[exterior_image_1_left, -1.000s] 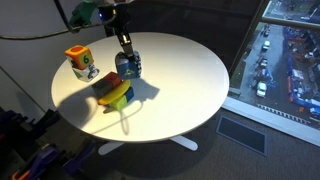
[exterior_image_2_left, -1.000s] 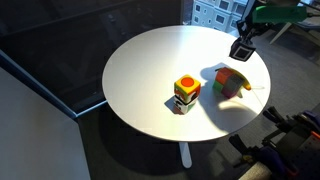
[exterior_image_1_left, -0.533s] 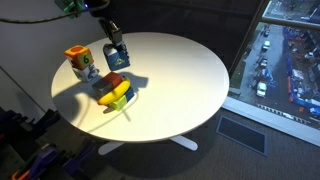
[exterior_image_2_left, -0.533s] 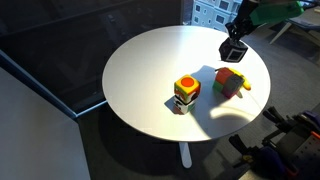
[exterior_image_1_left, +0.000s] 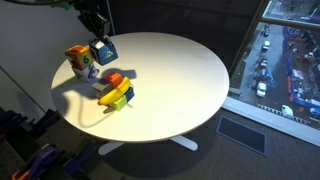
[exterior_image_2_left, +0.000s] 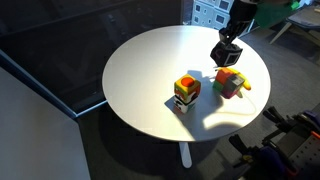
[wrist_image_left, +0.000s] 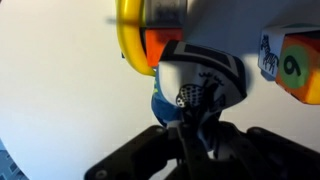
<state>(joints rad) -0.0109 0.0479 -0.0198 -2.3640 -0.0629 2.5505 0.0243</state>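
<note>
My gripper (exterior_image_1_left: 100, 45) (exterior_image_2_left: 228, 48) is shut on a blue and white block (exterior_image_1_left: 103, 52) (exterior_image_2_left: 226, 55) and holds it in the air above the round white table (exterior_image_1_left: 190, 75) (exterior_image_2_left: 135, 70). In the wrist view the block (wrist_image_left: 200, 85) fills the middle, pinched between the dark fingers of the gripper (wrist_image_left: 195, 125). A multicoloured cube with an orange top (exterior_image_1_left: 80, 62) (exterior_image_2_left: 186, 92) (wrist_image_left: 295, 65) stands close beside it. A toy pile with a yellow curved piece and a red piece (exterior_image_1_left: 115, 92) (exterior_image_2_left: 231, 82) (wrist_image_left: 145, 35) lies on the table just below.
The table stands on a white foot (exterior_image_1_left: 140, 143) over dark carpet. A floor-level window (exterior_image_1_left: 285, 60) onto the street is at one side. Cables and gear (exterior_image_2_left: 290, 140) lie by the table's edge. A dark glass partition (exterior_image_2_left: 60, 60) runs behind.
The gripper has carried the blue block up and away from the toy pile, toward the multicoloured cube. The pile and the cube have stayed put.
</note>
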